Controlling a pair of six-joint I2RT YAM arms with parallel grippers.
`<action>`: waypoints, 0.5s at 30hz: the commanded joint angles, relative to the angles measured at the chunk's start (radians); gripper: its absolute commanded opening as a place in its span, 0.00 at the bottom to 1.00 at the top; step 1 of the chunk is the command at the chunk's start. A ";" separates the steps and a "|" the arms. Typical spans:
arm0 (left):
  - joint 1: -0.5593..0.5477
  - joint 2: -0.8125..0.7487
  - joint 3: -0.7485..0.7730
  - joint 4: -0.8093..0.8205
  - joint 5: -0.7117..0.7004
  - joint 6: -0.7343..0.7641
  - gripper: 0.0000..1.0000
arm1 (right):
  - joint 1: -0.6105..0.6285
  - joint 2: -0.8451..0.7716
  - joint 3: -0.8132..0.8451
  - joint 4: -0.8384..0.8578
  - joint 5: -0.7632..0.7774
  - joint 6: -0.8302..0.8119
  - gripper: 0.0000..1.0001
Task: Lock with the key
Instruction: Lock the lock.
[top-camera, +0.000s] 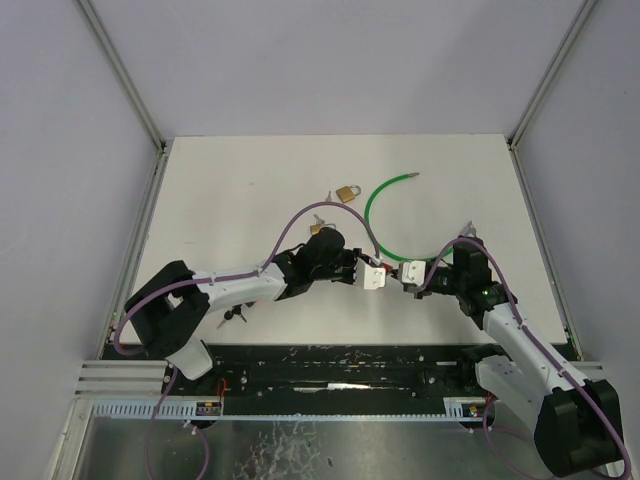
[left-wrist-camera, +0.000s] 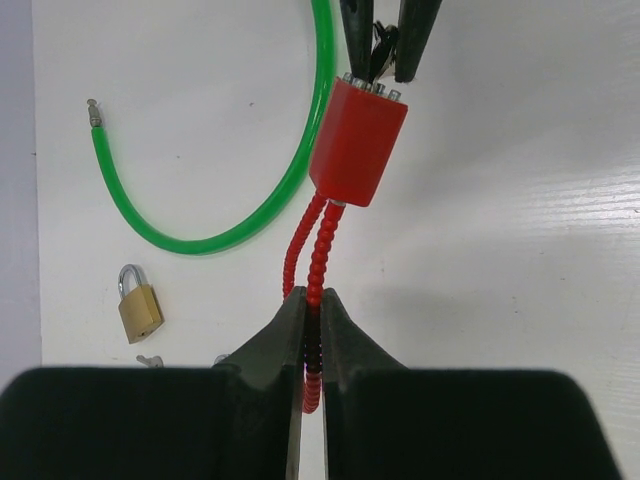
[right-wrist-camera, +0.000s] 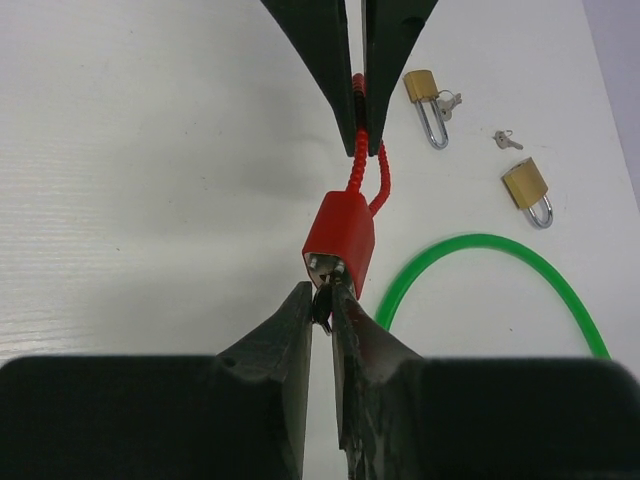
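A red padlock (left-wrist-camera: 357, 140) with a red beaded cable shackle (left-wrist-camera: 318, 245) hangs between my two grippers near the table's front middle (top-camera: 388, 268). My left gripper (left-wrist-camera: 313, 305) is shut on the beaded shackle loop. My right gripper (right-wrist-camera: 322, 298) is closing on a dark key (right-wrist-camera: 322, 303) whose tip sits in the keyhole on the lock's bottom face. In the right wrist view the red padlock (right-wrist-camera: 339, 235) lies straight ahead, with the left gripper's fingers (right-wrist-camera: 335, 60) beyond it. In the top view the left gripper (top-camera: 375, 276) and right gripper (top-camera: 411, 272) face each other.
A green cable (top-camera: 368, 210) curves behind the grippers; it shows in both wrist views (left-wrist-camera: 205, 245) (right-wrist-camera: 480, 241). Two brass padlocks (right-wrist-camera: 425, 95) (right-wrist-camera: 528, 190) and a loose key (right-wrist-camera: 507, 140) lie beyond. One brass padlock (top-camera: 347, 192) sits mid-table. Dark keys (top-camera: 235, 315) lie front left.
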 joint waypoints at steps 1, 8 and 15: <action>-0.004 -0.032 0.008 0.043 0.042 -0.006 0.00 | 0.019 0.010 -0.001 0.067 0.019 -0.010 0.19; -0.002 -0.034 0.008 0.041 0.040 -0.006 0.00 | 0.023 -0.020 0.013 0.055 0.050 -0.024 0.04; 0.028 -0.030 0.018 0.033 0.066 -0.018 0.00 | 0.023 -0.135 0.064 -0.129 0.169 -0.238 0.00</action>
